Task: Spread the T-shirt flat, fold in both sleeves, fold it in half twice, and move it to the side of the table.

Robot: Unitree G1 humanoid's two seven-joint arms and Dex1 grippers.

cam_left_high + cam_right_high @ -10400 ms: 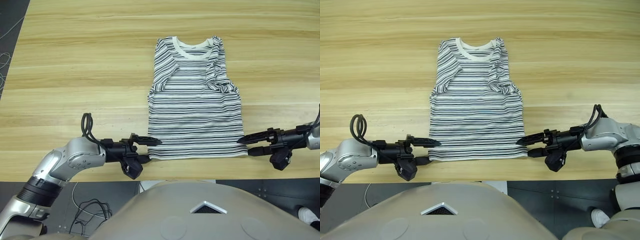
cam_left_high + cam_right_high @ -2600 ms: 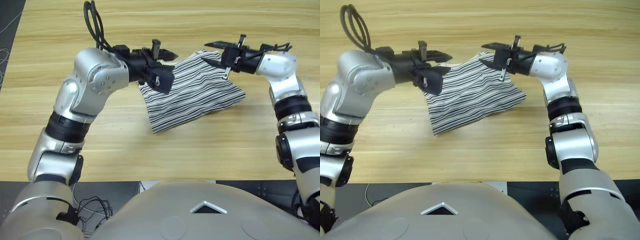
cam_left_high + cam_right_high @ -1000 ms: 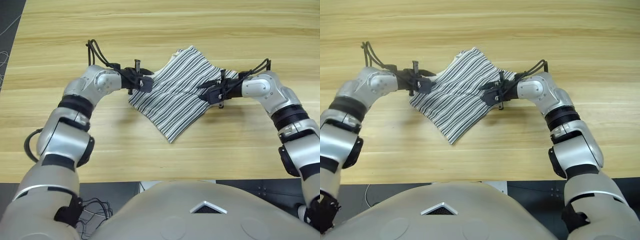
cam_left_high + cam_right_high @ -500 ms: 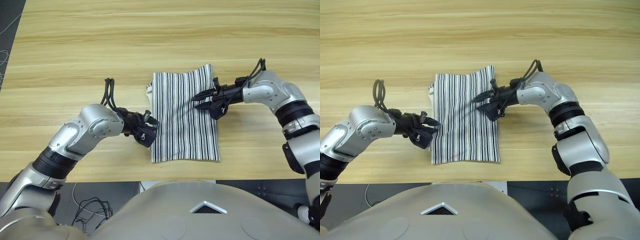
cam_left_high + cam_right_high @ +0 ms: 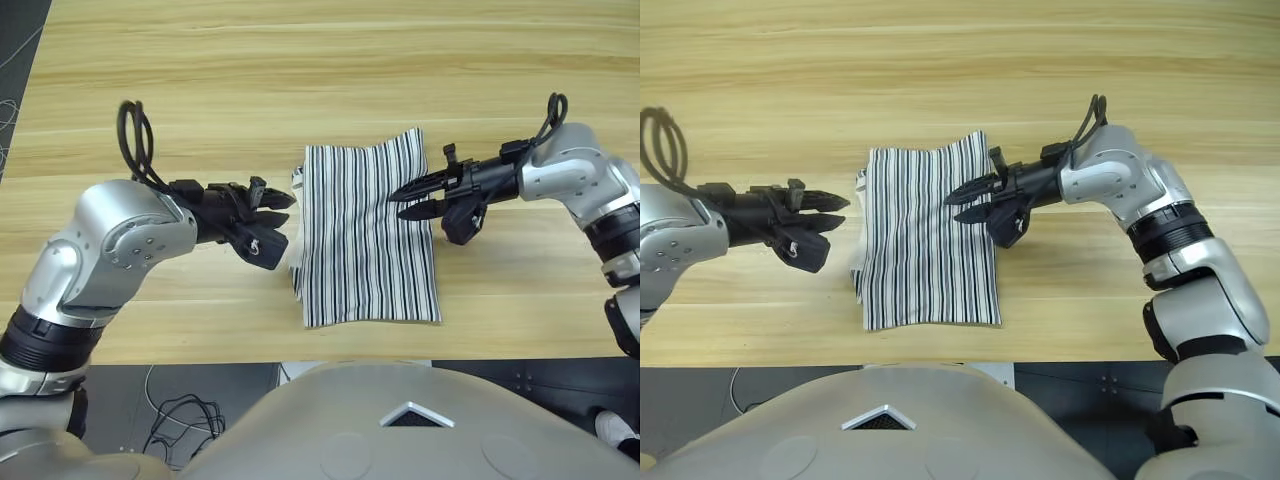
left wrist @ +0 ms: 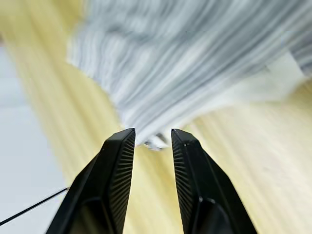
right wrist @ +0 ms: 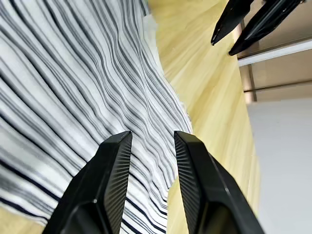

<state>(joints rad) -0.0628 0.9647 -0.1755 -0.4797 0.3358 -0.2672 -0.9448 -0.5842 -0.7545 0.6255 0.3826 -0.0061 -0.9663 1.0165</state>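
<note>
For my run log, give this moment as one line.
black-and-white striped T-shirt folded, flat on light wooden table; left gripper open beside its left edge; right gripper open over its right side

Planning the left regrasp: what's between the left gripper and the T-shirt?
Only a thin strip of bare table, seen in the right eye view: the left gripper sits just off the T-shirt, its fingers open.

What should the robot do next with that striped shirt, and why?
Probably bring both grippers onto the striped T-shirt's side edges and grip them for another fold. It lies as a long rectangle in the middle of the wooden table, not at a side. The left gripper and right gripper are both open, one at each long edge, holding nothing.
</note>
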